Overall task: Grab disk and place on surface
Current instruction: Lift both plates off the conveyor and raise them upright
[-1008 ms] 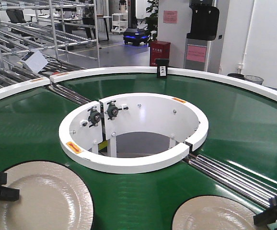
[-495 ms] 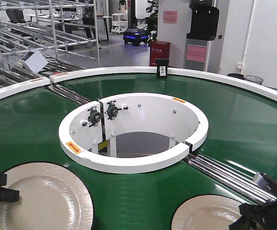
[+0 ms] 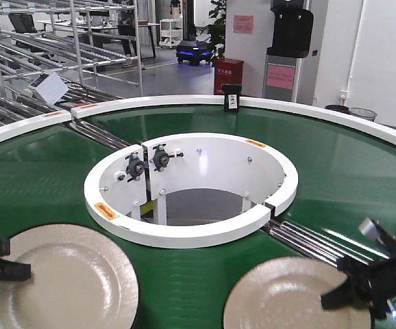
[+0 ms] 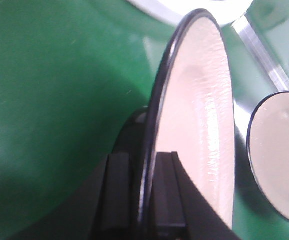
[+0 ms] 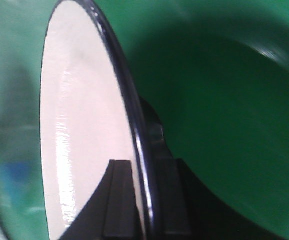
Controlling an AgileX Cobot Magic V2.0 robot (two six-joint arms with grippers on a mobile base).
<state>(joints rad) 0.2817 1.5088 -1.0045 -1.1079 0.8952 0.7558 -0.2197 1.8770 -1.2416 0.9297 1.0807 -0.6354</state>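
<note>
Two cream disks with dark rims sit low in the front view, over the green belt. My left gripper (image 3: pixel 3 269) is shut on the near-left rim of the left disk (image 3: pixel 68 281). The left wrist view shows that disk (image 4: pixel 199 115) edge-on, pinched in the left gripper (image 4: pixel 143 161). My right gripper (image 3: pixel 349 288) is shut on the right rim of the right disk (image 3: pixel 287 301). In the right wrist view the right gripper (image 5: pixel 142 167) clamps the disk (image 5: pixel 79 125) by its rim. The surface is in view.
The green ring conveyor belt (image 3: pixel 40 178) has a white outer rim (image 3: pixel 321 112) and a white inner ring (image 3: pixel 191 233) around an open well. Metal rollers (image 3: pixel 321 250) cross the belt at right. Racks stand behind at the left. The second disk (image 4: pixel 279 155) shows in the left wrist view.
The right gripper came in from the right edge and the right disk has shifted left and up with it. The left disk and its gripper have shifted slightly right.
</note>
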